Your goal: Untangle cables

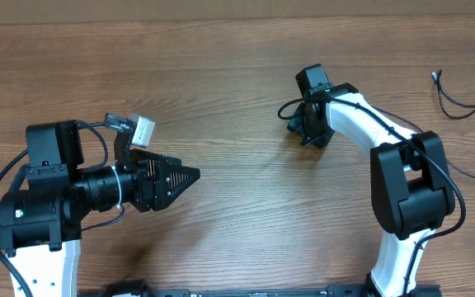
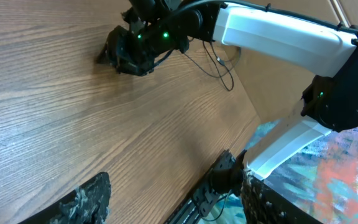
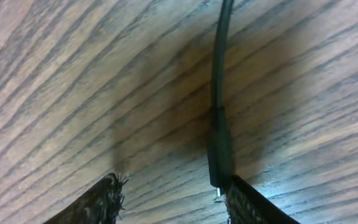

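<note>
In the right wrist view one thin black cable (image 3: 218, 74) lies on the wooden table, and its plug end (image 3: 220, 155) rests against the inner tip of my right finger (image 3: 253, 208). My right gripper (image 3: 173, 190) points down at the table with its jaws apart and the cable's plug end between them. From overhead, the right gripper (image 1: 308, 130) is at centre right, and more thin black cables (image 1: 468, 101) lie loose at the far right edge. My left gripper (image 1: 184, 176) hovers open at centre left, pointing right, well away from the cables and holding nothing.
The left wrist view looks across the table (image 2: 73, 118) to the white right arm (image 2: 278, 37), with thin cables (image 2: 219, 65) behind it. The table's near edge and a dark rail (image 2: 204, 193) run at lower right.
</note>
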### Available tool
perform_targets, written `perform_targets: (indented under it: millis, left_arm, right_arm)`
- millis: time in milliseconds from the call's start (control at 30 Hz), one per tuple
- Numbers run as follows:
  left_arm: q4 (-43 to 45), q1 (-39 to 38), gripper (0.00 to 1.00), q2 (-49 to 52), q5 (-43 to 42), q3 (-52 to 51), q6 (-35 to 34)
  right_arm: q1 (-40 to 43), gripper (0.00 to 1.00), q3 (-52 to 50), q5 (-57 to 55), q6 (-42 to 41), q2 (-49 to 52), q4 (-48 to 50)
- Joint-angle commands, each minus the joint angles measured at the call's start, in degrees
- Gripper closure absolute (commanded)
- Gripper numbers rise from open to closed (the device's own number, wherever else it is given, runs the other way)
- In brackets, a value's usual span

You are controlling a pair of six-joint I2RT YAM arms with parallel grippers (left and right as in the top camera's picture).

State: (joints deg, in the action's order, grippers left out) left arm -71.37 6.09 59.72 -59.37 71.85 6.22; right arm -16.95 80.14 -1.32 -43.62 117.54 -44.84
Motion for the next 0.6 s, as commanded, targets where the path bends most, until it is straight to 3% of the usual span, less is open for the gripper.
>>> perform_targets:
  millis: [0, 567]
  left_arm:
    - [0.04, -0.17, 0.33, -0.61, -0.02, 0.15, 1.55]
    - [-0.59, -0.17, 0.33, -0.61, 1.09, 0.15, 1.53]
  right_arm:
    - [0.09, 0.41, 0.55, 0.90, 5.64, 1.09, 0.63]
    - [5.35, 0.46, 2.38, 1.46, 9.44, 1.09, 0.13]
